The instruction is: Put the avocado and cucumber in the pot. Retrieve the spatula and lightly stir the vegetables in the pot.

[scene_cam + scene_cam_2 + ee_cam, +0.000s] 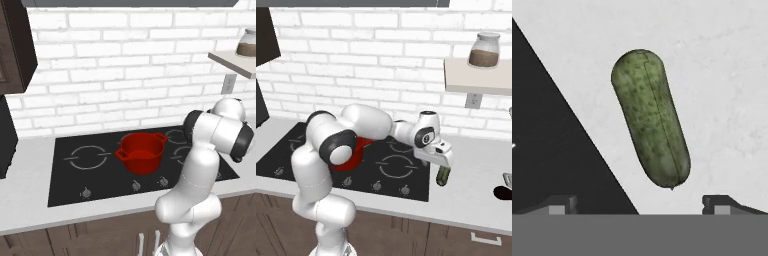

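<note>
The olive-green cucumber (652, 117) lies flat on the pale counter just right of the black cooktop, also seen as the cucumber (444, 175) in the right base view. My gripper (641, 203) hangs straight above it, open, fingertips wide apart on either side and clear of it; in the right base view the gripper (444, 167) is low over the counter. The red pot (142, 152) stands mid-cooktop, and the arm partly hides the pot (354, 155) in the right base view. The dark avocado (503, 192) rests on the counter at the far right.
The cooktop (90, 172) has knobs along its front edge. A wall shelf (476, 80) with a jar (484, 50) hangs above the counter's right part. A flat grey piece (507, 179), cut off by the frame, lies beside the avocado.
</note>
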### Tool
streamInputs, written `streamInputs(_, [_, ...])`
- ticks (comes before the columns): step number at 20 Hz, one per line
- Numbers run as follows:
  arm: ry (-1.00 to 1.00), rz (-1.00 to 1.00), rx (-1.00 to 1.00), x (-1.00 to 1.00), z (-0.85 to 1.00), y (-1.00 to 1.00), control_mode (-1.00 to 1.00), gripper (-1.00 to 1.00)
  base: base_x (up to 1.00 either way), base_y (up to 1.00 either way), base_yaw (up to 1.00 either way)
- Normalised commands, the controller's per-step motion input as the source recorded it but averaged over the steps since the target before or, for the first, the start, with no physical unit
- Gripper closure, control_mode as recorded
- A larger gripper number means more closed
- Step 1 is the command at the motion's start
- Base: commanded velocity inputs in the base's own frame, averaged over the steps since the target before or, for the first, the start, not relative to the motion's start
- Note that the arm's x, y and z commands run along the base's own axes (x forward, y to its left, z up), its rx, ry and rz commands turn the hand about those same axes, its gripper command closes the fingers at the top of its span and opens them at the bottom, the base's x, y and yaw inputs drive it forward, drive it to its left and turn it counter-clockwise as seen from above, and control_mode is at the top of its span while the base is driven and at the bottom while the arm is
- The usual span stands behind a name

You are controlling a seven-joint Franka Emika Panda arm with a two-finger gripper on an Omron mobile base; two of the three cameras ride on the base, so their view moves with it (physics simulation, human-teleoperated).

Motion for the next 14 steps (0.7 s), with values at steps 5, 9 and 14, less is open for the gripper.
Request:
streamInputs(5, [0.00, 0.00, 0.01, 0.00, -0.22, -0.15, -1.00, -1.00, 0.00, 0.00, 0.00])
streamInputs(9, [0.00, 0.00, 0.03, 0.00, -0.13, -0.38, -1.00, -1.00, 0.00, 0.00, 0.00])
streamInputs(14, [0.00, 0.00, 0.01, 0.00, -0.21, -0.22, -1.00, -1.00, 0.00, 0.00, 0.00])
